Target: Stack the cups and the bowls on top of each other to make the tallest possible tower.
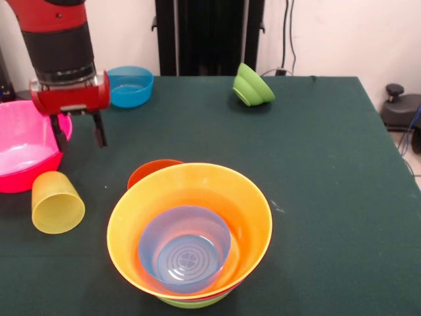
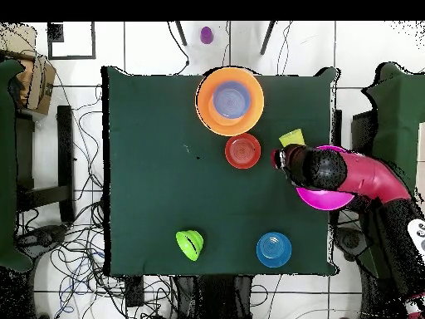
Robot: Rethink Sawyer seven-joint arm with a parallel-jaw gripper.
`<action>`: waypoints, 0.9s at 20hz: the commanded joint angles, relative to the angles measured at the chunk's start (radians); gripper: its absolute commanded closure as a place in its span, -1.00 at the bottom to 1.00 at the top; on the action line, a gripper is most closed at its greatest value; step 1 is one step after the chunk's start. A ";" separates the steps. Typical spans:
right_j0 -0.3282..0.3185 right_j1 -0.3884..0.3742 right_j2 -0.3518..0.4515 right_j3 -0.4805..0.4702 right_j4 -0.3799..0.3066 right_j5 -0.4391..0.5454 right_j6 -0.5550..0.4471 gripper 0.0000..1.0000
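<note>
The tower stands at the front of the table: a wide orange bowl (image 1: 253, 210) with a purple bowl (image 1: 185, 253) nested in it, a pink rim (image 1: 227, 291) under it and a lime-green bowl (image 1: 194, 303) lowest. It also shows in the overhead view (image 2: 249, 112). A red-orange bowl (image 1: 151, 171) (image 2: 242, 151) sits just behind it. The yellow cup (image 1: 58, 203) (image 2: 291, 137) lies on its side at the left. My gripper (image 1: 79, 135) (image 2: 280, 158) is open and empty. It hangs above the table beyond the cup, beside a big pink bowl (image 1: 20, 148) (image 2: 325, 198).
A small blue bowl (image 1: 130, 85) (image 2: 274, 249) stands at the far left of the green table (image 1: 316, 164). A lime-green bowl (image 1: 252, 85) (image 2: 189, 244) lies tipped on its side at the far middle. Cables and stands surround the table in the overhead view.
</note>
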 commanded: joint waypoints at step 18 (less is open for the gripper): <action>0.085 -0.099 -0.131 0.017 0.036 0.048 0.138 -1.00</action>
